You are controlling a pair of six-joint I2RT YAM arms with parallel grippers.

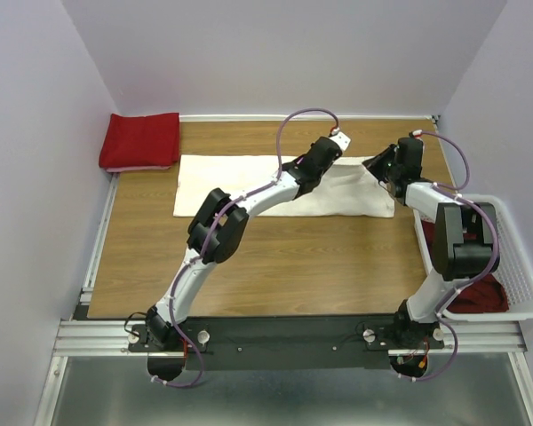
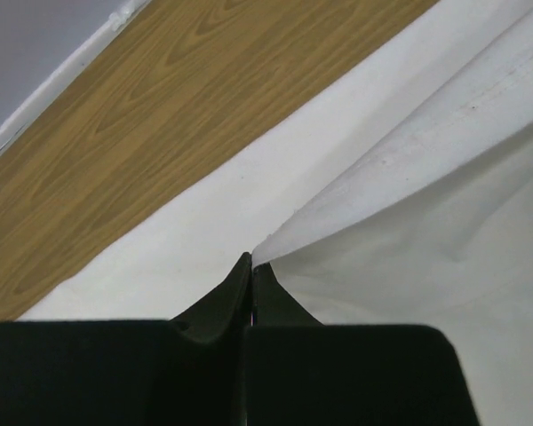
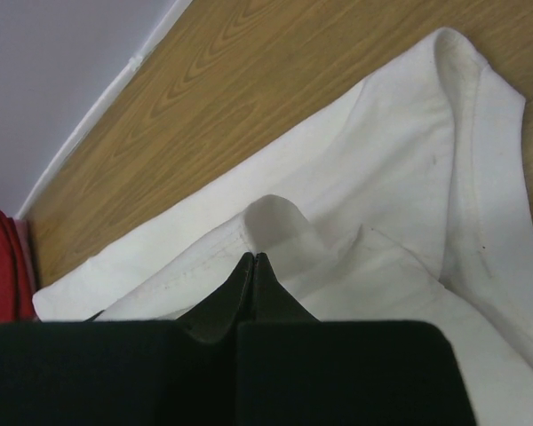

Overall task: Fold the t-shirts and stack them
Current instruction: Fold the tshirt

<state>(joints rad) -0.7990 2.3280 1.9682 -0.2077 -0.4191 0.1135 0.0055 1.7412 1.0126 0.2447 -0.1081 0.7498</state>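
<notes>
A large cream-white t-shirt [image 1: 231, 182] lies flat along the back of the table. My left gripper [image 1: 320, 173] is over its middle, shut on a raised edge of the white cloth [image 2: 355, 204]. My right gripper [image 1: 371, 165] is at the shirt's right end, shut on a small pinched fold of the cloth [image 3: 275, 217]. A bright red folded shirt [image 1: 140, 140] lies at the back left corner; its edge also shows in the right wrist view [image 3: 0, 266]. A dark red shirt [image 1: 480, 297] lies in the basket.
A white lattice basket [image 1: 524, 266] stands at the table's right edge beside the right arm. Walls close in the back and both sides. Bare wood [image 1: 320, 257] lies between the white shirt and the arm bases.
</notes>
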